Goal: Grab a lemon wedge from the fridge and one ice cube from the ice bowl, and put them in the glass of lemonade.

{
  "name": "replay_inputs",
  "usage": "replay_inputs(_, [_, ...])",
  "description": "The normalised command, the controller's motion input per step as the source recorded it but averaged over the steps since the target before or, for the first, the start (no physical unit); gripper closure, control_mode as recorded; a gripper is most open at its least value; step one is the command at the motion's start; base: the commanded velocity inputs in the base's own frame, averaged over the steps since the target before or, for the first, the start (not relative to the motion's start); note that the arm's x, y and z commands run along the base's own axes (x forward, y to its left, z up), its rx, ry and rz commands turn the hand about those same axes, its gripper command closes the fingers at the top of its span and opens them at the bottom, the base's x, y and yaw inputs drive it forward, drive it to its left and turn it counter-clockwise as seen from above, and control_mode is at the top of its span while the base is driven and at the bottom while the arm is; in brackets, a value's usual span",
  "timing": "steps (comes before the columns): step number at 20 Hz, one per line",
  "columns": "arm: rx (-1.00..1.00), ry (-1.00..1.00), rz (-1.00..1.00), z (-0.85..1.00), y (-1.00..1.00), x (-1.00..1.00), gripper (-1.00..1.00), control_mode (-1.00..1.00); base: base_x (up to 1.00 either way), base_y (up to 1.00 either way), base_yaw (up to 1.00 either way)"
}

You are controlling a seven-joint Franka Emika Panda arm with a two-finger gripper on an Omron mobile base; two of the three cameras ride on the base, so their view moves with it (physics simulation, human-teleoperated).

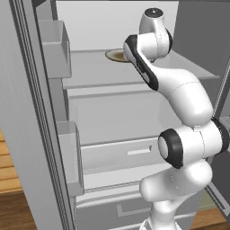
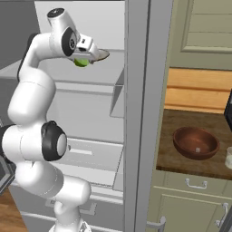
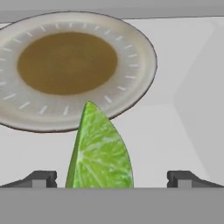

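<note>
The fridge (image 1: 103, 78) stands open and my arm reaches onto its upper shelf. In the hand view the lemon wedge (image 3: 100, 151), yellowish-green and pointed, stands just ahead of my gripper (image 3: 111, 179). The jaws are open wide, and only the right fingertip is well clear of the wedge's sides; the left one is close. From the right base view the lemon wedge (image 2: 81, 62) shows just under the hand. The ice bowl (image 2: 195, 142) sits on the counter right of the fridge with one ice cube (image 2: 197, 149) in it. The glass of lemonade (image 2: 229, 157) is at the right edge.
A pale plate (image 3: 70, 65) with a brown centre lies on the shelf right behind the wedge, also seen as the plate (image 1: 116, 55). Open fridge doors flank the arm: the left door (image 1: 27, 112) with bins, the right door (image 2: 140, 113) between shelf and counter.
</note>
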Motion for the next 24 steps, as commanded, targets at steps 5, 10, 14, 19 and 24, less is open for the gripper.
replay_inputs(5, [0.0, 0.0, -0.03, -0.11, 0.0, 0.1, -1.0, -1.0, 0.0, 0.0, 0.0])
replay_inputs(10, [0.0, 0.0, 0.0, -0.33, 0.0, 0.11, -1.0, -1.0, 0.0, 0.0, 0.0])
replay_inputs(14, [0.0, 0.0, 0.0, -0.4, 0.0, 0.16, -1.0, -1.0, 0.0, 0.0, 0.0])
replay_inputs(19, [0.0, 0.0, 0.0, -0.06, 0.0, 0.0, 1.0, -1.0, 0.0, 0.0, 0.0])
replay_inputs(24, [0.0, 0.0, 0.0, 0.0, 0.0, 0.0, 1.0, -1.0, 0.0, 0.0, 0.0])
